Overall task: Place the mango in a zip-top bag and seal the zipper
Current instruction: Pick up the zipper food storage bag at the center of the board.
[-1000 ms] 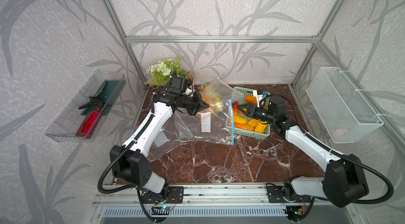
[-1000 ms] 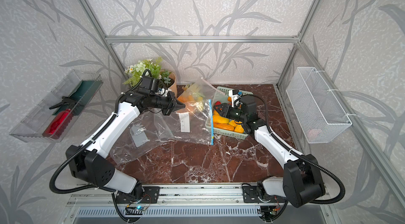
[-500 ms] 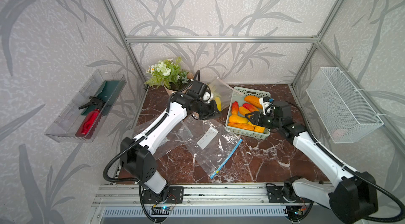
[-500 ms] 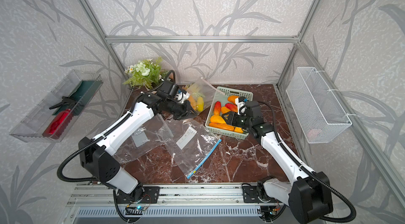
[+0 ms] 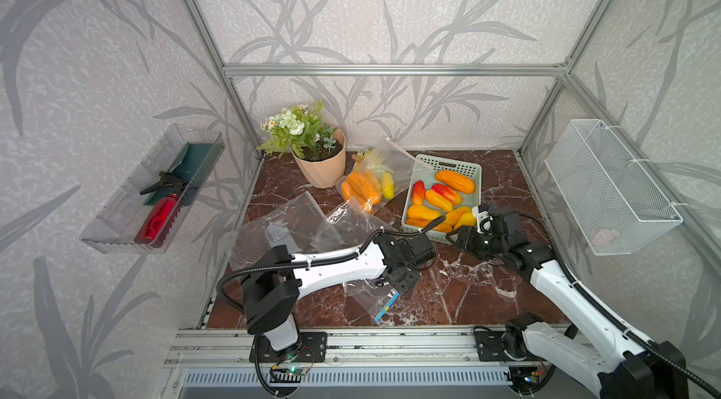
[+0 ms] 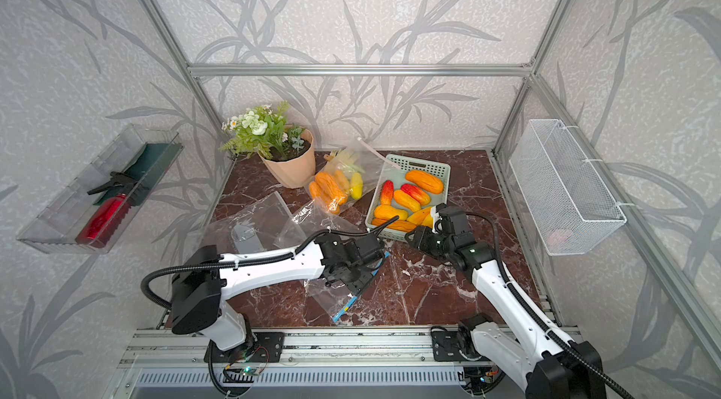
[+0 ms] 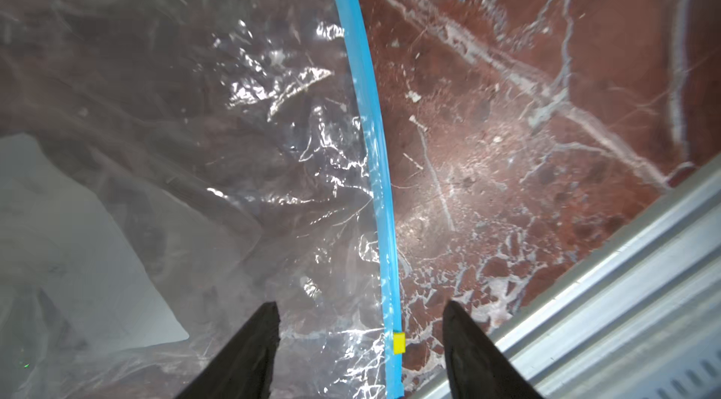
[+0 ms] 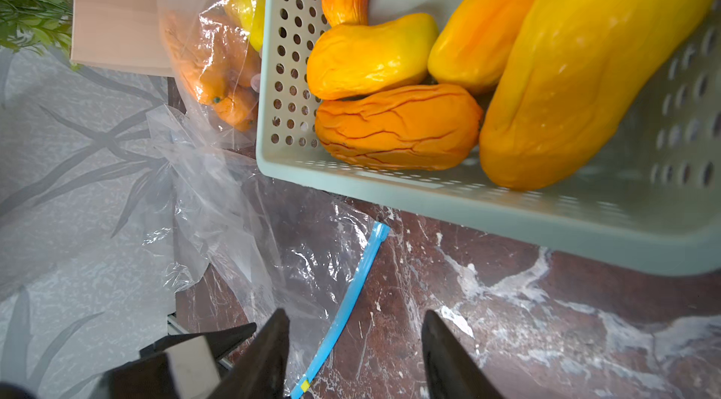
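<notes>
In both top views, the empty zip-top bag [image 5: 366, 293] lies flat on the table [image 5: 468, 291] in the lower middle of the frame. Its blue zipper [image 5: 386, 309] is on the lower right side, likely so a mango can slide in from there. The left gripper [image 5: 400, 286] hangs right over the bag, pointing down. The mangoes [image 5: 454, 181] lie in the basket, right of the middle, so none is in this bag yet. The right gripper [image 5: 452, 238] sits low, just beside the basket's near edge, I think to grab a mango soon. Another bag [image 5: 364, 186], with fruit inside, leans between the flower pot [image 5: 320, 171] and the basket.

In the left wrist view, the left gripper [image 7: 359, 305] has its two black fingers [image 7: 253, 350] spread wide. The zipper runs between them, but they do not pinch it. I cannot tell if the bag's mouth is open.

In the right wrist view, the right gripper [image 8: 355, 313] is spread too, with nothing between its fingers, only the table and the bag's zipper edge below. The mangoes are piled close by, and a big yellow mango [image 8: 585, 85] rests against the basket wall.
</notes>
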Controlling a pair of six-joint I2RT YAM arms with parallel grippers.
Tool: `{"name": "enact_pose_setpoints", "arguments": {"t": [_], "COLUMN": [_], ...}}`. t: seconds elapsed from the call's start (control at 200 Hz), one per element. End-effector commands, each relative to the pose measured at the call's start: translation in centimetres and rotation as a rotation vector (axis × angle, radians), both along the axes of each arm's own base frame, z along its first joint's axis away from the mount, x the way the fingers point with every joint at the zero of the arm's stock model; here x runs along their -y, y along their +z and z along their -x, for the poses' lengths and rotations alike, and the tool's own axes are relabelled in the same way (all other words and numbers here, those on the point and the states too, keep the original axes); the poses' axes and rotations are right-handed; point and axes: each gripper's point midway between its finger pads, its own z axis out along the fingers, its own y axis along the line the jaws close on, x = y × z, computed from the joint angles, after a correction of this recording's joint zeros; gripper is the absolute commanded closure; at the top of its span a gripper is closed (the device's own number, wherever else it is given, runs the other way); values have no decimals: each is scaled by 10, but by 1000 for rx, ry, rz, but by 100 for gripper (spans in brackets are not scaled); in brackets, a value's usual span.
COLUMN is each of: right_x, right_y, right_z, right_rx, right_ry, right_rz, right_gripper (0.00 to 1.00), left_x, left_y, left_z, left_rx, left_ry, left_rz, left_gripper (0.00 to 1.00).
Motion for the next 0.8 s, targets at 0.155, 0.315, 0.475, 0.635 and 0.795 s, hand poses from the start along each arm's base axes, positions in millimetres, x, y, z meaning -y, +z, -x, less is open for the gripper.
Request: {"name": "enact_pose_setpoints", "arguments": {"t": [0.155, 0.315, 0.475, 0.635, 0.795], "right_x": [-2, -3, -4, -5, -9], "right_y": [-19, -29, -37, -40, -39], "right_z": [5, -2, -8, -12, -13], "right_rx": [-50, -56, -55, -50, -34], "right_ry": [-22, -17, -24, -25, -8], "right_rz": [-32, -18, -16, -17, -28], "right_gripper": [45, 45, 45, 48, 50], "left_x": [16, 21, 21, 23, 16], "left_y": [-35, -54, -66, -62, -56], "left_z": [-9, -12, -15, -16, -25], "left_rx": [10, 1, -4, -28, -48], "left_ry": [16, -1, -3, 6, 35], "left_rz": [-27, -75, -93, -32, 25], "left_gripper": [28, 31, 54, 74, 93]}}
